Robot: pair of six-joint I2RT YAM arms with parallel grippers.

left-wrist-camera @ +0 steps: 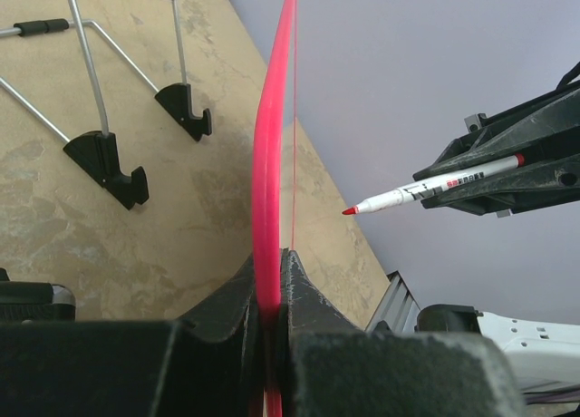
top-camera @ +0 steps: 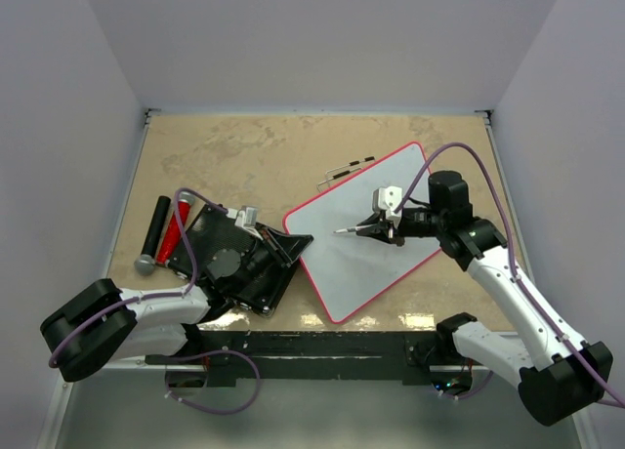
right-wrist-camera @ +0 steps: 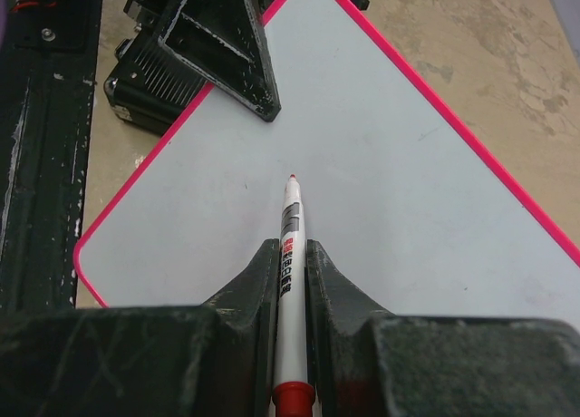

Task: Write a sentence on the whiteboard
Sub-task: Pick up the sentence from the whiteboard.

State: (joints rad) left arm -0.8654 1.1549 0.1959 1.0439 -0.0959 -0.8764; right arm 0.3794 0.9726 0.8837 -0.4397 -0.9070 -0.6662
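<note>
We see the whiteboard point(top-camera: 342, 264) as plain white within a bright pinkish-red rim. The marker point(right-wrist-camera: 290, 208) is white with red and grey print, a red tip and a red end. The left pincer point(left-wrist-camera: 272, 286) and the right pincer point(right-wrist-camera: 290, 252) are scuffed black. The counter point(top-camera: 225, 156) is tan, mottled with paler blotches. The wire stand point(left-wrist-camera: 109, 163) is silver with black feet. One tube point(top-camera: 156, 226) is black, another tube point(top-camera: 174, 232) red. The cable point(top-camera: 461, 145) is purple.

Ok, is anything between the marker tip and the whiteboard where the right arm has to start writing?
Nothing visible. The right pincer holds the marker with its tip pointing at bare whiteboard. The left pincer clamps the board's rim beyond the tip, at the edge, not across the open surface.
</note>
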